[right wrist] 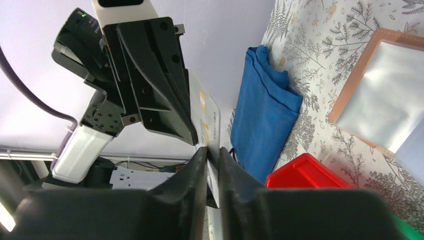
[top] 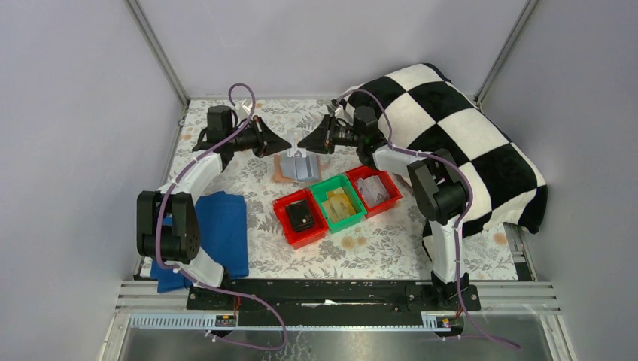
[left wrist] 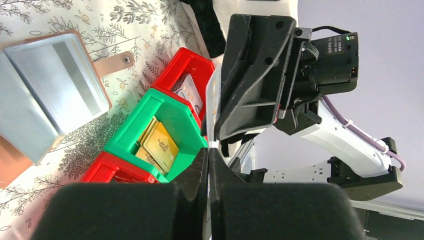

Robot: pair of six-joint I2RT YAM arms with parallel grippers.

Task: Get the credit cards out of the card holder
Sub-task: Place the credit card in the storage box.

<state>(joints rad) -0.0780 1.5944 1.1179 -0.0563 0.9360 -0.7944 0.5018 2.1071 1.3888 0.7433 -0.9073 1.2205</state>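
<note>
At far left on the floral tablecloth (top: 226, 162), a folded blue cloth (top: 218, 233). Right of it, raised over the middle of the table, the left gripper (top: 289, 143), jaws pressed almost together on one end of a white credit card (right wrist: 208, 118), held on edge clear of the table. Directly beneath, flat on the tablecloth, the card holder (top: 297, 167): lying open, salmon-pink border around pale grey sleeves, snap tab sticking out at one side. Tip to tip with the left, the right gripper (top: 302, 142), jaws likewise closed to a sliver on the same card's opposite end. Just in front of the holder, a slanted row of three bins side by side: left red bin (left wrist: 110, 167) with a black wallet-like item (top: 301, 216), green bin (left wrist: 150, 102) with gold cards (left wrist: 160, 145), right red bin (left wrist: 185, 60) with pale cards (left wrist: 190, 92). At far right, a black-and-white checkered cloth (top: 466, 135), heaped high along the table's edge.
</note>
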